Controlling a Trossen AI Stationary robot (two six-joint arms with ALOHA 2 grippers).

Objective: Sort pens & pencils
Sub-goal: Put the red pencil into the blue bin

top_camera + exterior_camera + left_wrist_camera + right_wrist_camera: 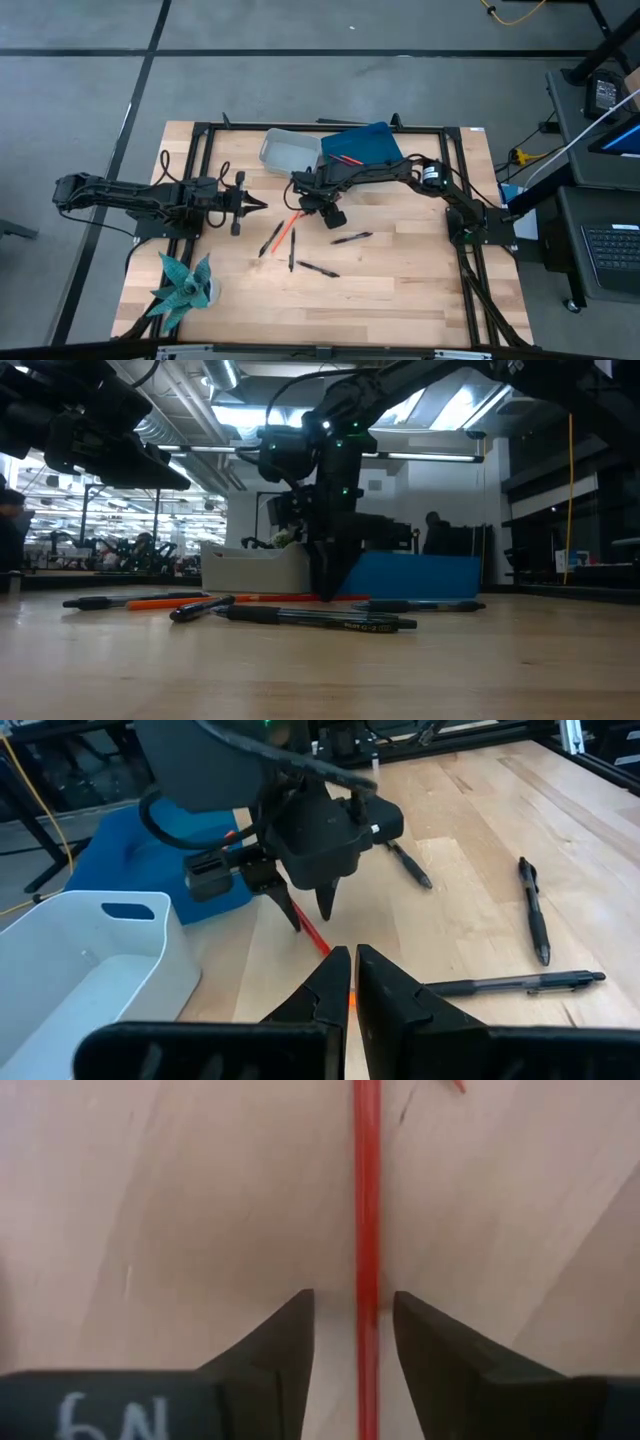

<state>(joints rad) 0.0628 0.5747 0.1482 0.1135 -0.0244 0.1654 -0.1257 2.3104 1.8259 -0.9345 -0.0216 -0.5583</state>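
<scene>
right fingers (pixel 348 1330): parted a little, tips down at the desk near its middle toward the far edge, straddling a red pencil; they have not closed on it and hold nothing, and I judge I stand this way to pinch the thin stick across its width
red pencil (pixel 367 1200): lies flat on the wood, running lengthwise through the gap, nearer one finger than the other; slim, straight, smooth and glossy, so I expect it to roll or slip if I squeeze off-centre
left fingers (pixel 354 982): pressed together, empty, hovering over the left half of the desk and pointing toward my right arm, waiting out of the way
pens (pixel 316 268): dark, slender, a shade thicker than the pencil, scattered flat on the desk's middle toward the near edge, some close together, one apart to the right
white bin (pixel 288 150): hard plastic, rounded corners, open top, at the far edge of the desk; likely one sorting place
blue tray (pixel 362 142): just beside the bin on its right, with a red stick already lying in it, which suggests pencils go there
desk (pixel 400 290): pale wooden boards, matt, visible grain
plant (pixel 183 285): teal, spiky, near the left near corner, clear of the work
</scene>
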